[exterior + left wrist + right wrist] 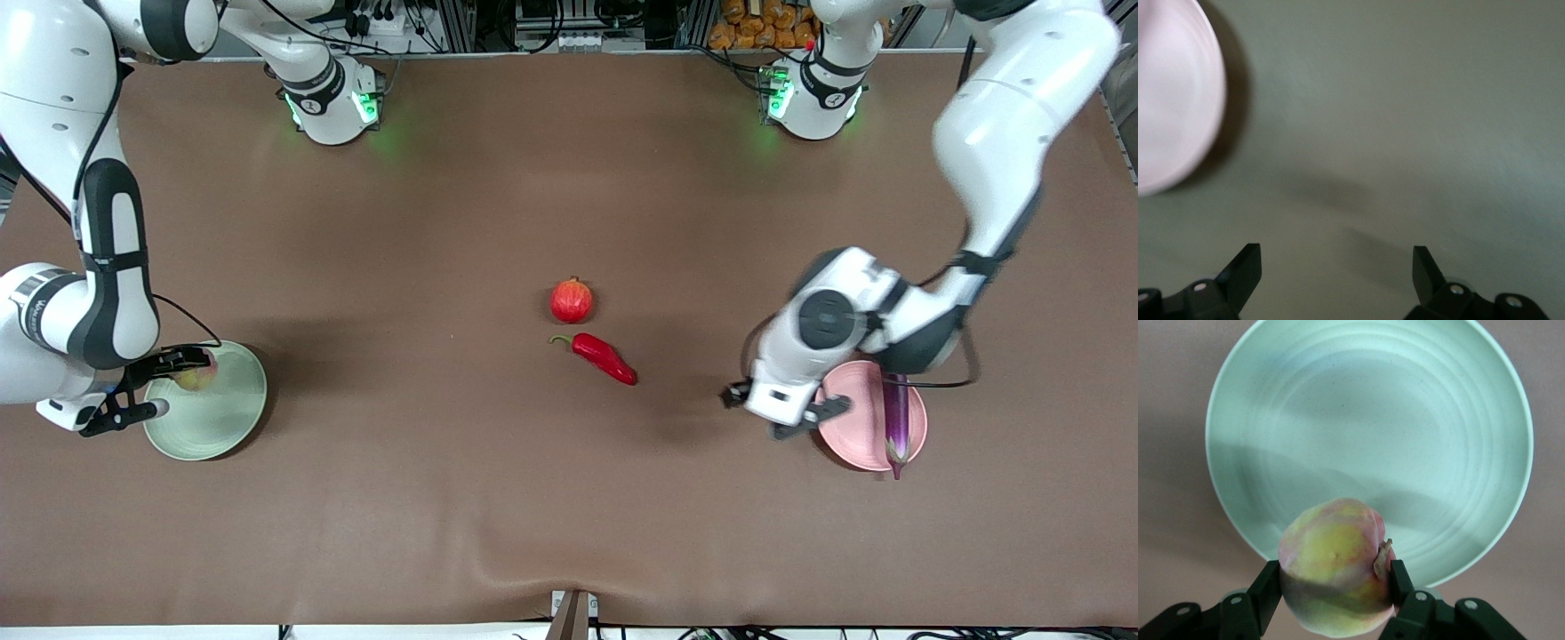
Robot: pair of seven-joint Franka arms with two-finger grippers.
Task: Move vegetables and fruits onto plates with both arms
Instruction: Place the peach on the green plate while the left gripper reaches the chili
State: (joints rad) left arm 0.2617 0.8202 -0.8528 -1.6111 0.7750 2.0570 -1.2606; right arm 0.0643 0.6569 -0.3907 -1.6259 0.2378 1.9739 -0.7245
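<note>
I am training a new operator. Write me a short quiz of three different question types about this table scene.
1. True or false: the long purple eggplant lies on the round pale pink plate.
2. What does the right gripper hold over the round pale green plate?
3. Which item is nearer to the front camera: (a) the round red apple-like fruit or (b) the red chili pepper?

Key: 1 true; 2 the yellow-pink peach-like fruit; 3 b.

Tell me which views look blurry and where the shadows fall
Left wrist view: soft, smeared; pink plate washed out, dark shadow beside it. Right wrist view: sharp; peach shadows the green plate. Front view: evenly lit, soft arm shadows on the table.
</note>
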